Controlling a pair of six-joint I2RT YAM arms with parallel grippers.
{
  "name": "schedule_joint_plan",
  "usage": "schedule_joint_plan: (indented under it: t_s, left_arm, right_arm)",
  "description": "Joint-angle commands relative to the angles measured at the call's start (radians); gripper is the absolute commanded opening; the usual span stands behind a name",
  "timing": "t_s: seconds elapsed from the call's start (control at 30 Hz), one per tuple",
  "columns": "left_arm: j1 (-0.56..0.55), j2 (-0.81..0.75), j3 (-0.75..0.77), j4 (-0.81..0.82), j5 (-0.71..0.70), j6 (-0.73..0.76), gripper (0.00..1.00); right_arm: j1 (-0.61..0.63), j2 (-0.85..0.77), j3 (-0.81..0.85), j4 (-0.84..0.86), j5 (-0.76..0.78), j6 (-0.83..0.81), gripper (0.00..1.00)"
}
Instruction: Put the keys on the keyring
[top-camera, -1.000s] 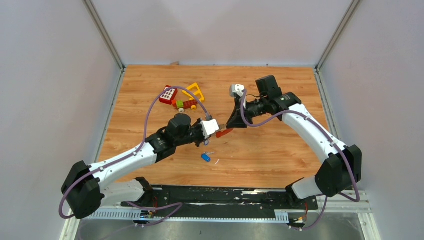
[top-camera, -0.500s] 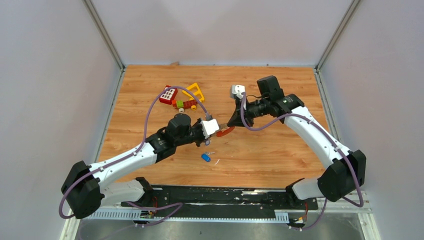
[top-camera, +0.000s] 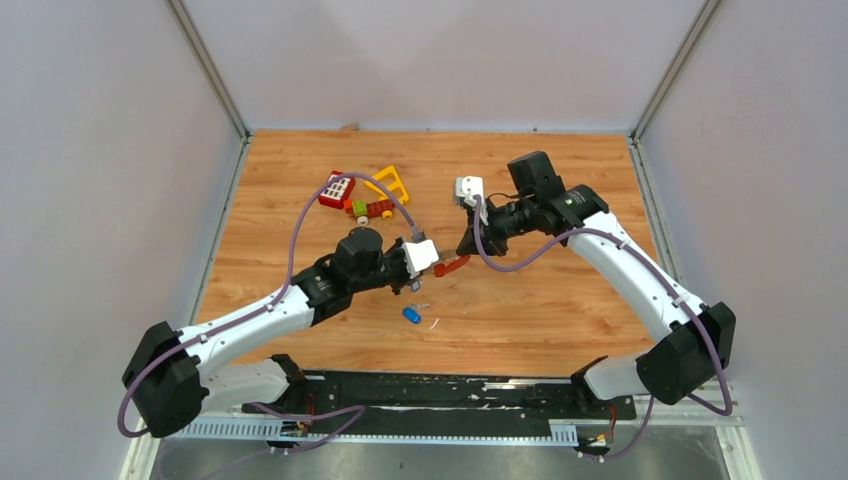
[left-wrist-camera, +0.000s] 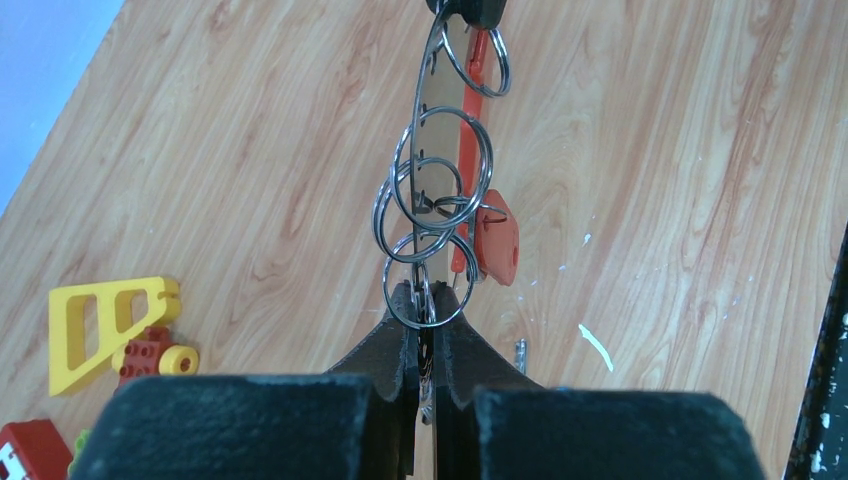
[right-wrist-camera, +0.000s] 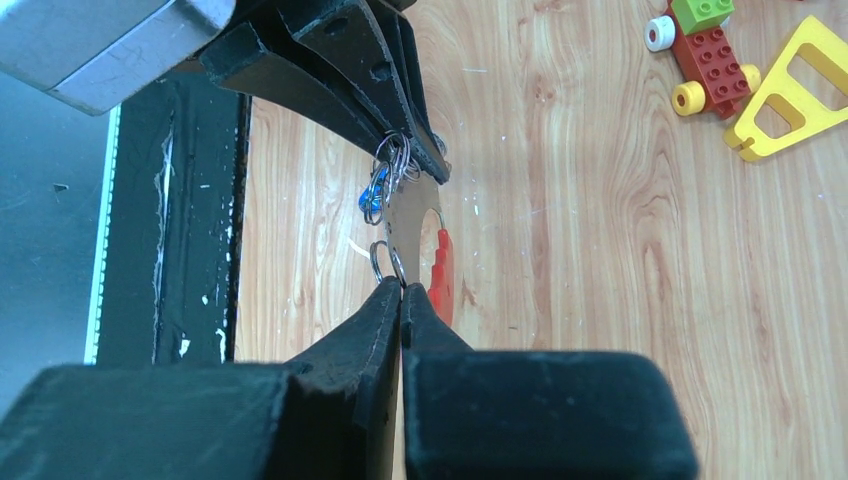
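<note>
The keyring hangs in the air between my two grippers. It is a flat metal plate with silver split rings (left-wrist-camera: 440, 170), with a red clip (top-camera: 452, 265) beside it. The clip also shows in the left wrist view (left-wrist-camera: 497, 245) and the right wrist view (right-wrist-camera: 441, 272). My left gripper (left-wrist-camera: 427, 295) (top-camera: 434, 265) is shut on the rings at one end. My right gripper (right-wrist-camera: 401, 290) (top-camera: 466, 250) is shut on a small ring (right-wrist-camera: 388, 262) at the other end. A blue-headed key (top-camera: 411, 315) lies on the table below the left gripper; in the right wrist view (right-wrist-camera: 371, 197) the rings partly hide it.
A yellow triangular frame (top-camera: 390, 181), a red block with white buttons (top-camera: 337, 189) and a red-green-yellow toy block (top-camera: 369, 209) lie at the back left. A black rail (top-camera: 450, 392) runs along the near edge. A white scrap (top-camera: 433, 322) lies by the blue key.
The right arm's wrist has turned and shifted a little to the left, and its gripper has closed on the ring. The left arm and the blue key have not moved.
</note>
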Motion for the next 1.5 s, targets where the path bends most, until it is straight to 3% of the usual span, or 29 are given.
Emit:
schedule_joint_plan:
  t_s: [0.0,0.67,0.83,1.03,1.13,1.27,1.47]
  left_arm:
    - [0.004,-0.002,0.026,-0.005,0.0,0.007,0.0]
    - [0.004,0.009,0.044,0.0,-0.041,-0.012,0.01]
    - [0.005,0.0,0.064,0.008,-0.071,0.011,0.19]
    - [0.005,-0.05,0.092,-0.007,-0.077,0.109,0.62]
    - [0.007,-0.07,0.121,-0.067,-0.027,0.172,0.73]
    - [0.007,-0.074,0.155,-0.127,0.026,0.217,0.79]
    - [0.007,-0.062,0.156,-0.139,0.019,0.217,0.75]
  right_arm:
    - [0.005,0.0,0.06,-0.041,0.087,-0.051,0.0]
    - [0.045,-0.039,0.074,0.005,0.209,-0.025,0.0]
    - [0.051,-0.096,0.026,0.12,0.249,0.024,0.0]
    - [0.067,-0.137,0.01,0.19,0.304,0.018,0.0]
    - [0.086,-0.138,0.021,0.196,0.325,0.001,0.0]
    - [0.105,-0.139,0.027,0.2,0.334,-0.019,0.0]
    - [0.089,-0.153,-0.039,0.183,0.391,-0.015,0.0]
